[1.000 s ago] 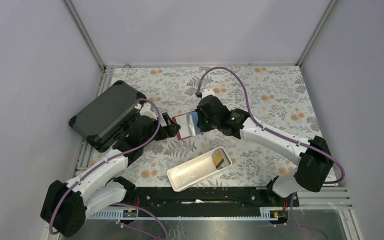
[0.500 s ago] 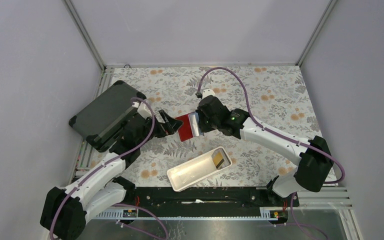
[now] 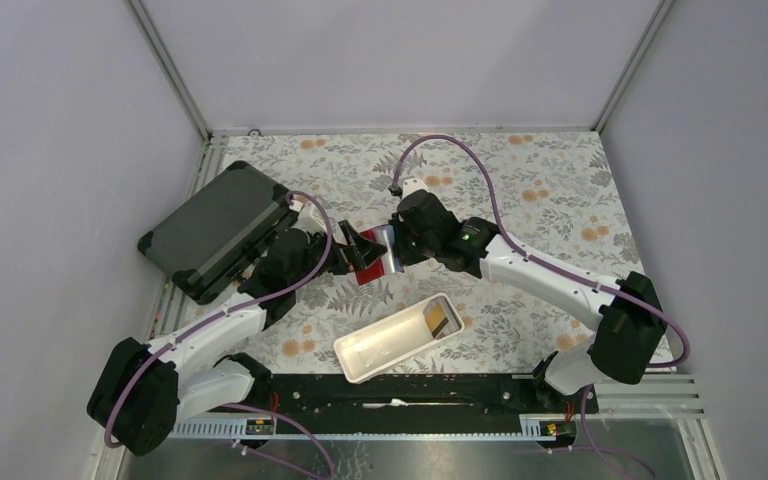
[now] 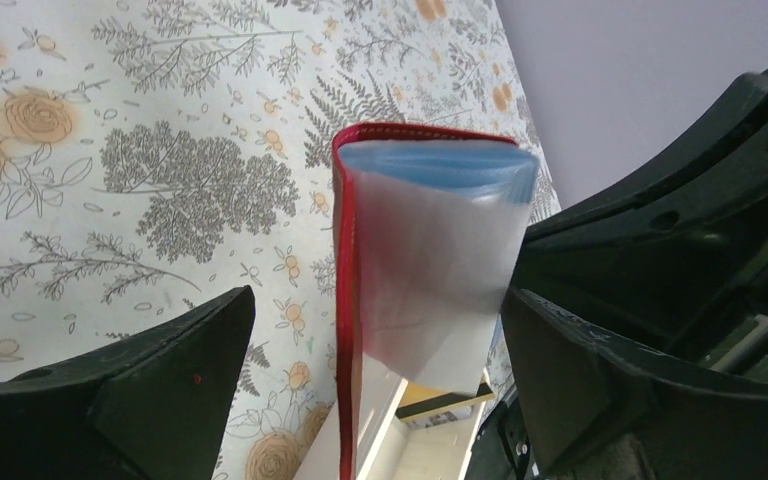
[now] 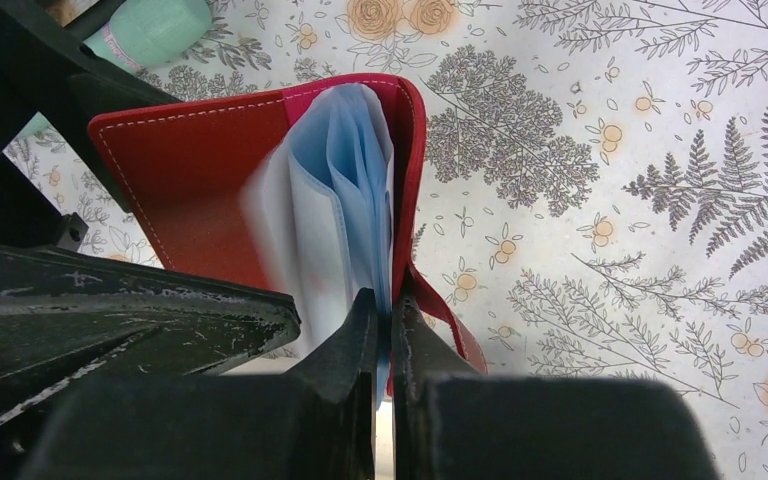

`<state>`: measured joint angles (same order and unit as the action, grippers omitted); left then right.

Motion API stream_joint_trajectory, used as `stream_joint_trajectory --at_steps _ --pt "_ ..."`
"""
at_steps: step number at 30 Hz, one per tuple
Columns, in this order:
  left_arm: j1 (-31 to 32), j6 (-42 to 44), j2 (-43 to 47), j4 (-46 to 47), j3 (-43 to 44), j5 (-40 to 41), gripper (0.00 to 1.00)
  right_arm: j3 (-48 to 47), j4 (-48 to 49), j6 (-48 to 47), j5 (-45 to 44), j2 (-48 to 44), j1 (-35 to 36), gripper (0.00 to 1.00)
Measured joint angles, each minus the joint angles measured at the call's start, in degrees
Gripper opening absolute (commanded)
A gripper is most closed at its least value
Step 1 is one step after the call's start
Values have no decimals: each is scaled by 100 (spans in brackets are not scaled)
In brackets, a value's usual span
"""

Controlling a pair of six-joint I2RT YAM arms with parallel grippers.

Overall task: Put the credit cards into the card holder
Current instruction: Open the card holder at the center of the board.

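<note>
Well, beyond the white tray [image 3: 385, 348] at six o'clock, the red card holder [image 3: 366, 272] is held mid-table, right gripper [image 5: 385, 305] clamped shut on its edge, left gripper [image 4: 375, 320] gaping wide around it from nine. It looks light and floppy, its blue plastic sleeves [image 5: 360, 150] slick; grip the stiffer cover.

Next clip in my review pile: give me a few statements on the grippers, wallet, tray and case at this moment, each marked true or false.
The right gripper is pinched shut on the red wallet. True.
The left gripper is shut. False: its jaws stand wide open on either side of the wallet.
A yellow-brown card lies in the white tray. True.
The grey case sits on the right side. False: it is at the left rear.
</note>
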<state>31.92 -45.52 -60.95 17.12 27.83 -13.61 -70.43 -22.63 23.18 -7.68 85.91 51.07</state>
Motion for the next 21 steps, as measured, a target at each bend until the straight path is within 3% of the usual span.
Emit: stream_joint_trajectory --at_steps 9,21 --pt "46 13 -361 258 358 142 99 0 24 -2 26 0 59 0" --pt "269 514 -505 -238 629 590 99 0 17 -9 -24 0 68 0"
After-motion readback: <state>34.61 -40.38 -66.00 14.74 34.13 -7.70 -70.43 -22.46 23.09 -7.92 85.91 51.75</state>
